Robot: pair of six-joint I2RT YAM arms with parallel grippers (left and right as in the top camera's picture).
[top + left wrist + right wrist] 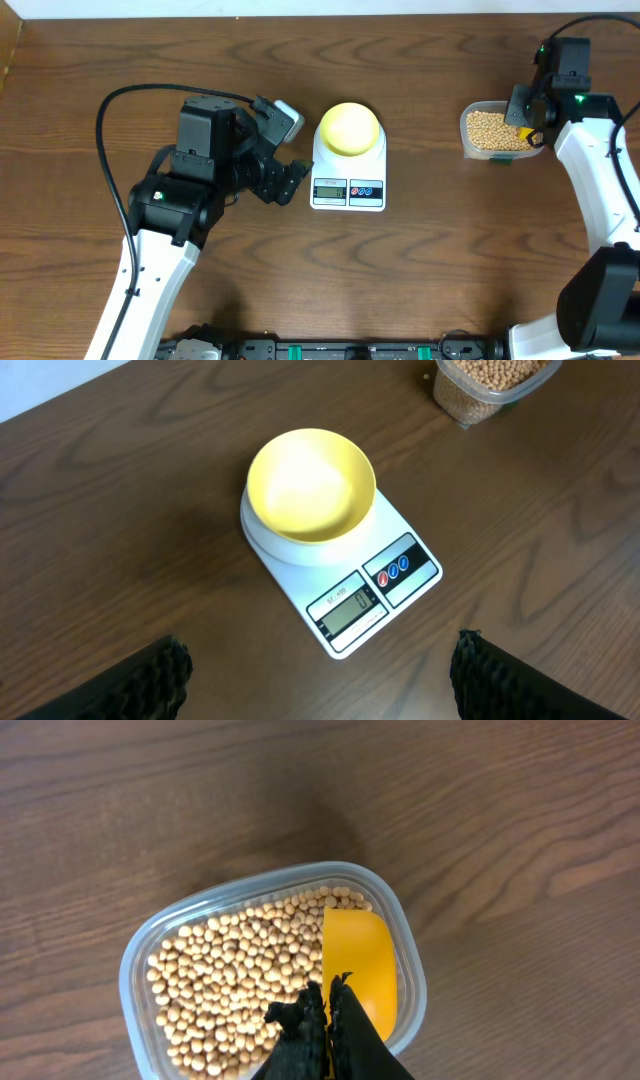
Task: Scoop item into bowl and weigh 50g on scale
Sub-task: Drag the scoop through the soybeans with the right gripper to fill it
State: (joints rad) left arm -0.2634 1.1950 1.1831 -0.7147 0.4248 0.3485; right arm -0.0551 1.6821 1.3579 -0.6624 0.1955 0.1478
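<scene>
The pale yellow bowl (350, 128) (311, 485) stands empty on the white scale (348, 192) (385, 588), whose display reads zero. My left gripper (285, 180) (320, 660) hovers open just left of the scale, with nothing between its fingers. Tan beans (490, 128) (235, 980) fill a clear plastic tub (468, 140) (412, 970) at the right. My right gripper (525, 118) (328, 992) is over the tub, shut on the handle of a bright yellow scoop (360, 960). The scoop's blade rests among the beans at the tub's right side.
The brown wooden table (430, 280) carries only the scale and the tub. The tub's corner (490, 385) shows at the top right of the left wrist view. Black cables trail from both arms.
</scene>
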